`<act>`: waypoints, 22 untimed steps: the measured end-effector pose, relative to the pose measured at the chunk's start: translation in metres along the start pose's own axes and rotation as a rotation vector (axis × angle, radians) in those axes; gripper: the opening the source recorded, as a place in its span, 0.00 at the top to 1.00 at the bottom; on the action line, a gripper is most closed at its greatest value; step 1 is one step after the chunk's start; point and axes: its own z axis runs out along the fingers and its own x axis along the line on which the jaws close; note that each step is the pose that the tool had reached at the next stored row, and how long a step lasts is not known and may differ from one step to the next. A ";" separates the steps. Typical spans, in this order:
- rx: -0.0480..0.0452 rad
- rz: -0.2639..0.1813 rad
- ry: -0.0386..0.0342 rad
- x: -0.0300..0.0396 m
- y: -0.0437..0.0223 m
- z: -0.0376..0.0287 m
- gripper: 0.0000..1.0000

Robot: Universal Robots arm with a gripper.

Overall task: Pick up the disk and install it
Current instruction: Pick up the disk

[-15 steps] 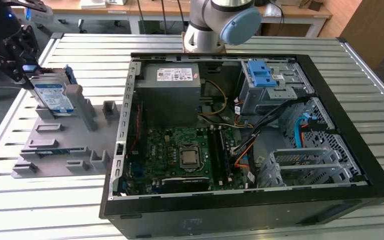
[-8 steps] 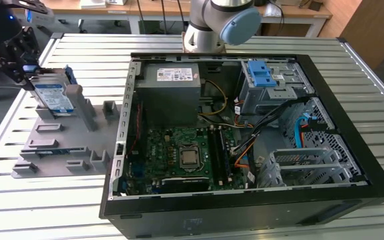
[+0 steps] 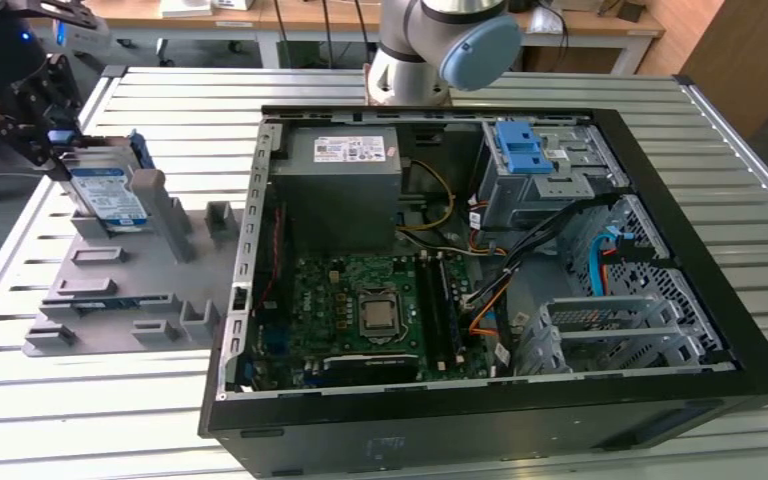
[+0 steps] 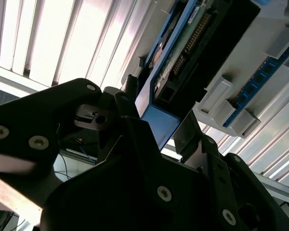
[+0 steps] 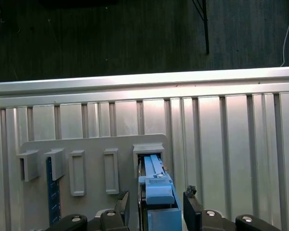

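Standing edgewise in grey fixture [image 3: 117, 290], silver disk [image 3: 101, 188], blue carrier [image 5: 159, 190], white-blue label [image 3: 115, 205], gripper [image 5: 156, 206] astride, clamping unclear.

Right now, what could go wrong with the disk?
The disk stands on edge in a slot of the grey holder; pulled crooked, it might jam or tip. The gripper is at its thin blue edge, so it might slip. Loose cables lie in the case by the cage; the disk might snag them.
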 end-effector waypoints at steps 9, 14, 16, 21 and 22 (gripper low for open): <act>0.0000 0.000 0.0000 -0.0001 0.0000 0.0003 0.52; 0.0001 -0.008 -0.0001 0.0001 0.0021 0.0004 0.52; 0.0000 -0.008 -0.0001 0.0001 0.0021 0.0003 0.52; 0.0000 -0.008 -0.0001 0.0001 0.0022 0.0004 0.53; 0.0000 -0.008 0.0000 0.0001 0.0022 0.0004 0.53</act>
